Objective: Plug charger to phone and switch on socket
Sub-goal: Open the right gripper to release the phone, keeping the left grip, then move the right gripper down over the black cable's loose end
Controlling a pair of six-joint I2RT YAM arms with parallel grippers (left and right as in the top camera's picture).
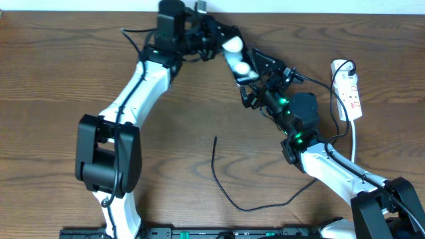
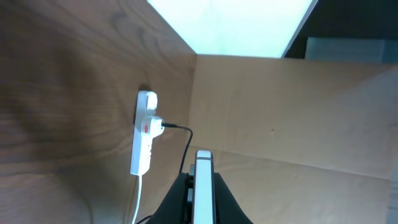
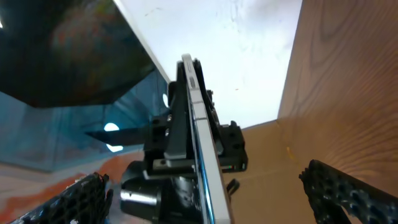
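Observation:
My left gripper (image 1: 214,41) is shut on the phone (image 1: 238,58), a black slab with two white circles, and holds it up at the back middle of the table. In the left wrist view the phone (image 2: 203,186) shows edge-on between the fingers (image 2: 203,198). My right gripper (image 1: 267,85) is open at the phone's free end. In the right wrist view its fingers (image 3: 214,199) stand wide apart on both sides of the phone (image 3: 198,134), not touching it. The charger (image 1: 229,194) lies loose on the table, its plug tip (image 1: 216,138) free. The socket (image 1: 346,89) lies at the right; it also shows in the left wrist view (image 2: 143,132).
The charger's cable runs from the table front up to the socket, where its adapter (image 2: 157,126) is plugged in. The socket's white cord (image 1: 353,143) trails toward the front right. The table's back edge (image 1: 299,13) is close behind the phone.

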